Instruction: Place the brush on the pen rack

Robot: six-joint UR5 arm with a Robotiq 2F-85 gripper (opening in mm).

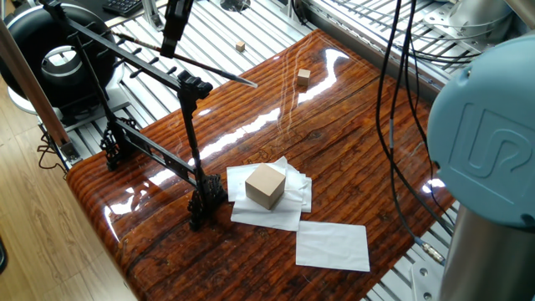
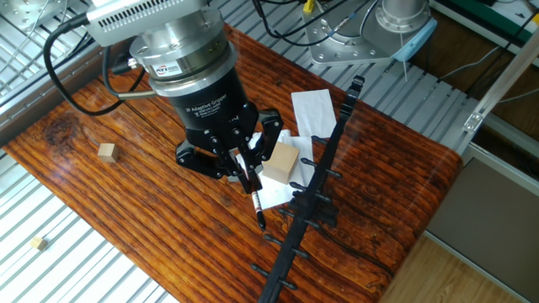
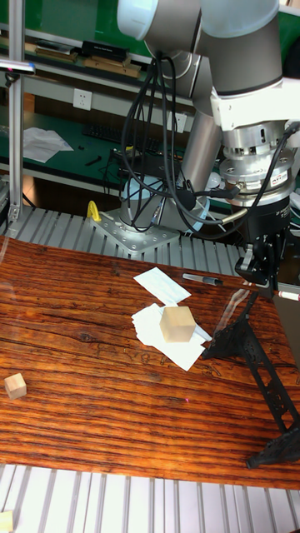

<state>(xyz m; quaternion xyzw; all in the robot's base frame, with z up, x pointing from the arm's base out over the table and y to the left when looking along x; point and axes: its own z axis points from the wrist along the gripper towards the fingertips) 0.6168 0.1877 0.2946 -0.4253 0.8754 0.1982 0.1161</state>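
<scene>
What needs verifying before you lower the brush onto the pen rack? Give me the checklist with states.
1. Gripper shut on the brush: ok.
2. Pen rack standing upright on its feet: ok.
3. Brush over the rack's slanted bar: cannot tell; the views disagree.
4. Brush resting on the pegs: not ok, it hangs in the gripper.
5. Cardboard cube clear of the rack: ok, beside its foot, apart.
</scene>
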